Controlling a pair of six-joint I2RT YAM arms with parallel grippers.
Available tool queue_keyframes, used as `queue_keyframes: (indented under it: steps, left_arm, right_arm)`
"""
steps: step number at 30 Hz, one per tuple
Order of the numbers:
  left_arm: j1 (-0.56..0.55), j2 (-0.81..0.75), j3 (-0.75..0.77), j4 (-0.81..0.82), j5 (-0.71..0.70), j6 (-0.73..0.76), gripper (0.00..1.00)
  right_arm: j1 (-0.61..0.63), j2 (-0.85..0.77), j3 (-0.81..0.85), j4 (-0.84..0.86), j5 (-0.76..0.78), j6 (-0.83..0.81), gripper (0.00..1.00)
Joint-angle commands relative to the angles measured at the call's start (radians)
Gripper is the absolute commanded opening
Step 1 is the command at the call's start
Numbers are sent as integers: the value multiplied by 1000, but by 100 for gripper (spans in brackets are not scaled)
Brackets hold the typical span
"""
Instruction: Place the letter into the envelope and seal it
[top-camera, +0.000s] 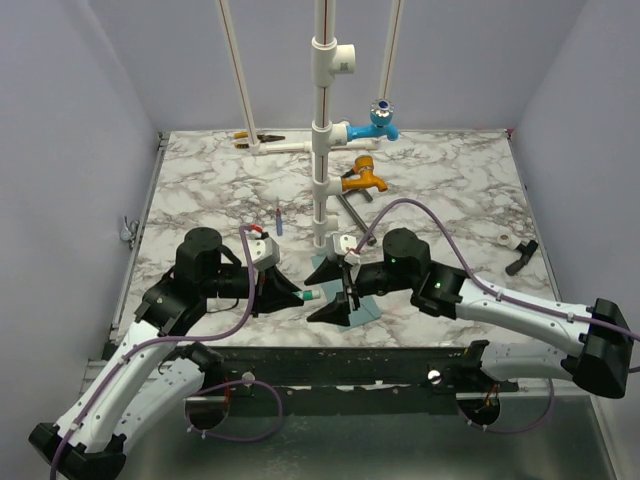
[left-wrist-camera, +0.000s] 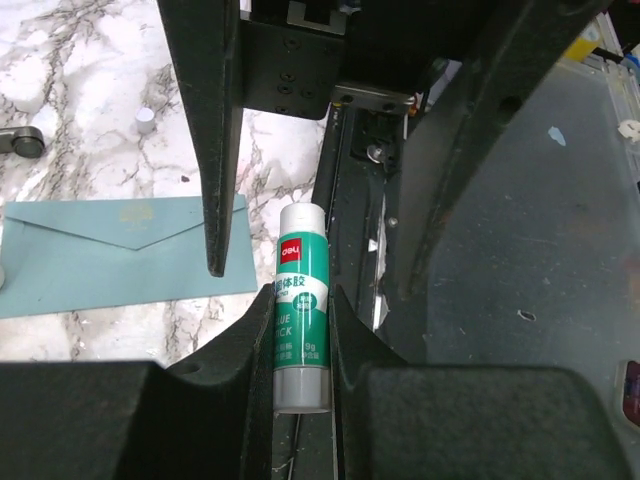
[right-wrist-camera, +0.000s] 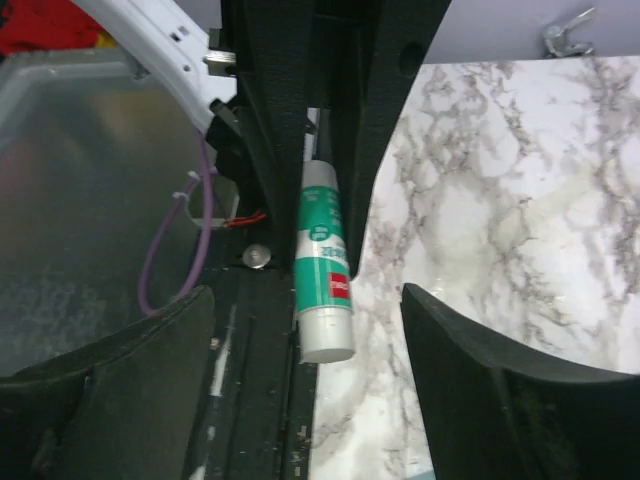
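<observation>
The light teal-blue envelope lies flat near the table's front edge, its flap crease showing in the left wrist view. The tan letter is not in view. My left gripper is shut on a green-and-white glue stick, held level above the front edge with its white cap pointing right. My right gripper is open, its fingers standing on either side of the stick's cap end without touching it. It hangs high above the envelope's left part.
A white pipe stand with a blue tap and an orange tap rises behind the grippers. A small tape roll and a black tool lie at the right. Pliers lie at the back.
</observation>
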Motion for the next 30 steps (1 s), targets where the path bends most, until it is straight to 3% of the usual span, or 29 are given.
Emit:
queue_keyframes:
  steps: [1,5,14,15,17,18,23,24,27,30]
  left_arm:
    - [7,-8,-13,47,61,-33,0]
    - [7,-6,-14,47,62,-32,0]
    - [6,-4,-19,47,63,-35,0]
    - [7,-4,-20,46,64,-36,0]
    - [7,-3,-20,44,64,-35,0]
    - [7,-3,-22,43,65,-34,0]
    - [7,-11,-38,38,57,-34,0]
    - [7,-12,-42,37,54,-30,7]
    - [10,-18,-46,33,51,-20,49]
    - [21,-22,-30,-8,46,49,65]
  right_arm:
    - [8,9,19,4,20,-26,73]
    - [8,11,34,-26,25,-42,60]
    - [8,73,69,-70,35,-10,41]
    - [8,77,71,-66,36,-8,34]
    - [8,77,69,-52,49,-2,5]
    - [8,72,64,-42,52,-2,1]
    - [8,34,37,-38,96,-19,1]
    - [8,30,35,-45,109,-25,1]
    - [8,23,31,-62,122,-36,1]
    - [8,14,33,-74,127,-41,1]
